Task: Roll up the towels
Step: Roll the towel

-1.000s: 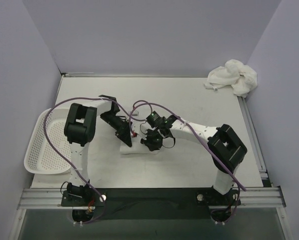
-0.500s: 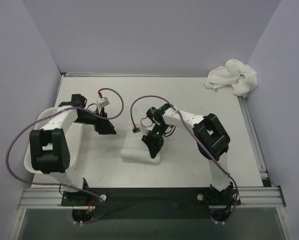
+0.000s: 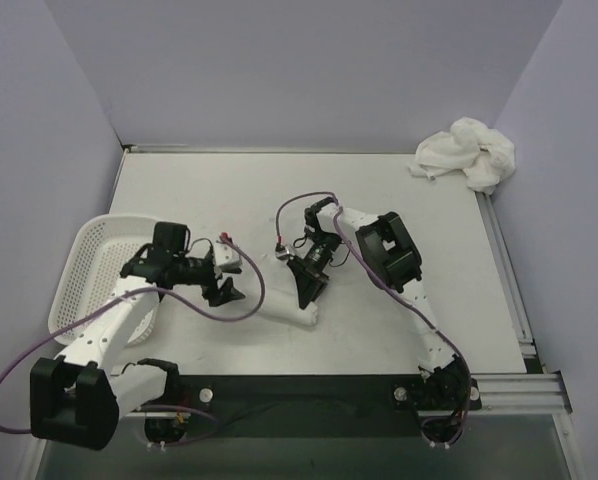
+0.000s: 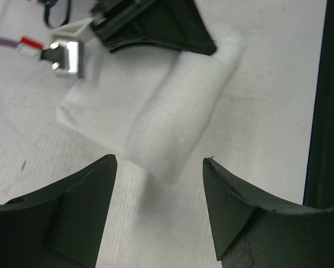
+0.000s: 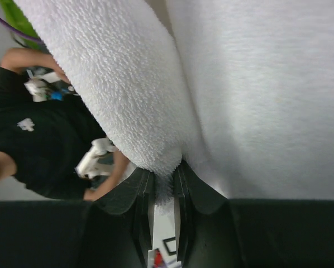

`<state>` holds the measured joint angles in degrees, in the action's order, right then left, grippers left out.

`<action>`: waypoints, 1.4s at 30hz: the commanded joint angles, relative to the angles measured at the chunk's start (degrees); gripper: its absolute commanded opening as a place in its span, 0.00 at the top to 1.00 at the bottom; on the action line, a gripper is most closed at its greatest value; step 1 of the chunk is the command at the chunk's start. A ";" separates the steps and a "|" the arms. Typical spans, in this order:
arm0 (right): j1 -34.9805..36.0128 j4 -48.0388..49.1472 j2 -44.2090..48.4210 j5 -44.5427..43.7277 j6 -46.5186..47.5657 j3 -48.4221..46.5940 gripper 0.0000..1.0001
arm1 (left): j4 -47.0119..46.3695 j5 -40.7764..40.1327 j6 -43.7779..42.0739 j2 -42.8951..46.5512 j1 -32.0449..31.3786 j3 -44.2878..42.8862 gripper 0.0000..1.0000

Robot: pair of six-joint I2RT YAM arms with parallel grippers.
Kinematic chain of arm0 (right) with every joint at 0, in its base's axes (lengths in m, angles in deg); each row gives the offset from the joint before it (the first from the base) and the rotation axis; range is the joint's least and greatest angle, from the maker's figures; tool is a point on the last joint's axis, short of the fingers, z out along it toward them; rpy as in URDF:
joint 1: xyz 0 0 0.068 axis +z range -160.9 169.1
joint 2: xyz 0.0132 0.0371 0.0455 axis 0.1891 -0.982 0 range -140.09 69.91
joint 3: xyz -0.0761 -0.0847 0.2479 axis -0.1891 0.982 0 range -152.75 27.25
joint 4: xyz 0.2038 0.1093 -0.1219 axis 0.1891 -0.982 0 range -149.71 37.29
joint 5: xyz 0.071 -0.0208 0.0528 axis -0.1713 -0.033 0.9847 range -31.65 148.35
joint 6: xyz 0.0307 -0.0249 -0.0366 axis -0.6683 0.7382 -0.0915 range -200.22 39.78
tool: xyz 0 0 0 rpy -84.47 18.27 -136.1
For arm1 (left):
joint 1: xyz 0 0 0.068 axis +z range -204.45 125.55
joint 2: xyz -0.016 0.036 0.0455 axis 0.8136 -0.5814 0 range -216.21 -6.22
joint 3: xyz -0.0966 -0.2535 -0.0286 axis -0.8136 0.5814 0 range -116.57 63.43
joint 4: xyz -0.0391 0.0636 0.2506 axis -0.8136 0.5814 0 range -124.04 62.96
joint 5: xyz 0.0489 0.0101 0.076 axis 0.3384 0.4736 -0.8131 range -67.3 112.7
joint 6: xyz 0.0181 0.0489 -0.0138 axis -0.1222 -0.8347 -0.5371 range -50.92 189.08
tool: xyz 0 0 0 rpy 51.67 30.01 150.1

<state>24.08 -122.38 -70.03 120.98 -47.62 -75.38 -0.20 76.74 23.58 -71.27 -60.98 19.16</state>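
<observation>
A white towel (image 4: 178,114) lies partly rolled near the table's front middle, a thick roll with a flat flap (image 4: 108,103) beside it. In the top view this towel (image 3: 284,313) shows below the right gripper (image 3: 307,284). My right gripper (image 5: 166,180) is shut on the rolled towel's (image 5: 114,72) edge, terry cloth pinched between its jaws. My left gripper (image 4: 158,167) is open just short of the roll's near end, with nothing between its fingers (image 4: 239,206). From above, the left gripper (image 3: 227,290) sits left of the towel. A second towel (image 3: 466,153) lies crumpled at the back right.
A white perforated basket (image 3: 79,300) stands at the table's left edge, beside the left arm. Purple cables loop over both arms. The dark front rail (image 4: 326,111) runs close to the towel's right in the left wrist view. Lilac walls enclose three sides.
The left gripper has let go of the towel, opened wider and drawn back to the left as it rose. The right gripper stays clamped on the roll while its arm shifted.
</observation>
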 commanded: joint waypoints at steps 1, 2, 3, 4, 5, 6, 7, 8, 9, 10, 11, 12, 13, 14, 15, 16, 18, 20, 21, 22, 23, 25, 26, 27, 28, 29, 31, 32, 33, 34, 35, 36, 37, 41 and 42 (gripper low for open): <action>-1.32 -9.77 -8.04 -0.58 4.49 -4.85 1.00 | -3.69 -8.06 -7.58 3.26 -9.63 2.95 0.26; -1.49 -10.65 -8.94 -1.19 3.71 -5.38 1.00 | -5.53 -10.34 -8.29 3.79 -11.82 3.48 0.26; -2.10 -10.84 -9.82 -1.37 3.09 -6.08 1.00 | -6.33 -11.75 -8.73 3.80 -15.50 4.01 0.26; -2.46 -10.84 -11.48 -1.37 2.39 -6.53 1.00 | -7.21 -13.07 -9.43 3.80 -17.71 4.89 0.26; -2.90 -11.10 -12.37 -0.50 1.60 -7.05 1.00 | -9.30 -15.78 -10.57 3.71 -19.39 5.51 0.25; -3.25 -11.80 -13.16 -0.14 1.33 -7.67 1.00 | -10.28 -16.94 -11.27 3.45 -20.88 5.86 0.25; -3.51 -12.15 -14.12 -0.05 0.98 -8.80 1.00 | -11.77 -18.26 -11.63 3.36 -24.03 6.30 0.25; -3.60 -12.24 -14.22 -0.23 0.71 -8.99 1.00 | -13.87 -20.18 -12.76 2.66 -25.28 7.09 0.25; -3.61 -12.16 -14.31 -0.58 0.36 -9.17 1.00 | -14.68 -20.99 -13.65 2.31 -26.68 7.18 0.25; -3.61 -12.16 -14.31 -0.67 0.19 -9.34 1.00 | -15.82 -21.86 -14.09 1.78 -28.87 7.36 0.24; -3.52 -12.16 -14.48 -1.02 0.01 -9.69 1.00 | -17.57 -23.61 -15.31 0.38 -30.20 7.62 0.24; -3.52 -12.24 -14.57 -1.37 -0.08 -9.96 1.00 | -18.63 -24.41 -15.85 -0.50 -31.00 7.53 0.24; -3.52 -12.25 -14.75 -1.55 -0.43 -10.13 1.00 | -19.42 -25.03 -16.20 -1.55 -32.31 7.53 0.24; -3.52 -12.16 -14.84 -1.72 -0.69 -10.40 1.00 | -20.30 -25.82 -17.34 -3.83 -32.67 7.27 0.23; -3.52 -12.24 -14.84 -1.90 -0.78 -10.49 1.00 | -20.83 -26.00 -17.52 -5.07 -32.94 6.31 0.23; -3.52 -12.25 -15.01 -2.07 -0.96 -10.49 1.00 | -21.27 -26.35 -17.52 -6.38 -33.11 5.87 0.23; -3.52 -12.16 -15.10 -2.25 -1.22 -10.49 1.00 | -21.98 -27.76 -17.78 -10.17 -33.11 4.29 0.23; -3.52 -12.07 -15.10 -2.34 -1.48 -10.49 1.00 | -23.64 -29.16 -19.27 -12.71 -33.11 4.19 0.23; -3.43 -11.90 -15.19 -2.43 -1.66 -10.49 1.00 | -24.09 -29.60 -19.72 -13.33 -33.03 4.54 0.23; -3.52 -11.72 -15.19 -2.69 -1.84 -10.40 1.00 | -24.18 -29.96 -20.15 -13.86 -32.94 4.54 0.23; -3.52 -11.46 -15.27 -2.95 -2.62 -10.40 1.00 | -23.83 -30.92 -20.42 -14.83 -33.03 4.63 0.23; -3.61 -10.23 -15.10 -3.39 -3.76 -10.14 0.97 | -22.60 -31.71 -20.07 -15.54 -32.94 4.63 0.26; -3.78 -9.96 -14.93 -3.65 -4.47 -9.96 0.94 | -20.77 -31.72 -19.90 -15.71 -32.85 4.63 0.28; -3.95 -9.61 -14.84 -3.74 -4.91 -9.87 0.92 | -19.36 -31.63 -19.72 -15.80 -32.94 4.63 0.32; -4.30 -9.09 -14.49 -3.83 -5.18 -9.52 0.90 | -17.78 -31.46 -19.55 -15.80 -32.94 4.37 0.41; -4.48 -8.65 -14.22 -4.09 -5.61 -9.35 0.87 | -15.15 -31.37 -19.02 -15.98 -32.94 4.28 0.47; -5.36 -7.16 -13.09 -4.53 -7.28 -8.56 0.81 | -12.77 -31.54 -18.06 -16.06 -32.94 4.11 0.58; -5.71 -6.80 -12.64 -4.88 -7.72 -8.38 0.77 | -10.84 -31.54 -17.53 -16.24 -32.85 3.93 0.68; -6.15 -6.53 -11.68 -5.50 -8.25 -8.38 0.73 | -9.86 -31.45 -17.00 -16.50 -32.94 3.67 0.72; -7.11 -6.10 -10.98 -5.85 -8.60 -8.55 0.71 | -8.46 -30.76 -16.30 -16.68 -32.94 3.32 0.77; -7.64 -5.66 -10.19 -6.55 -9.13 -8.64 0.68 | -5.40 -30.32 -15.60 -17.73 -33.03 1.84 0.88; -8.17 -5.13 -8.09 -7.51 -10.26 -8.73 0.67 | -4.15 -29.96 -14.46 -18.43 -32.94 0.95 0.94; -8.70 -3.56 -6.85 -7.96 -10.97 -8.64 0.65 | -3.01 -29.35 -11.75 -19.22 -32.85 -0.10 0.97; -12.03 1.28 0.62 -10.77 -14.48 -7.68 0.62 | 3.41 -25.84 -5.67 -24.92 -31.27 -6.08 1.00; -12.56 2.42 3.76 -11.47 -15.10 -7.15 0.61 | 4.64 -24.87 -4.87 -26.07 -30.75 -8.87 1.00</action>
<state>15.01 -123.91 -75.23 117.00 -57.87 -83.86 -8.59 48.30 12.04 -93.13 -92.98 13.52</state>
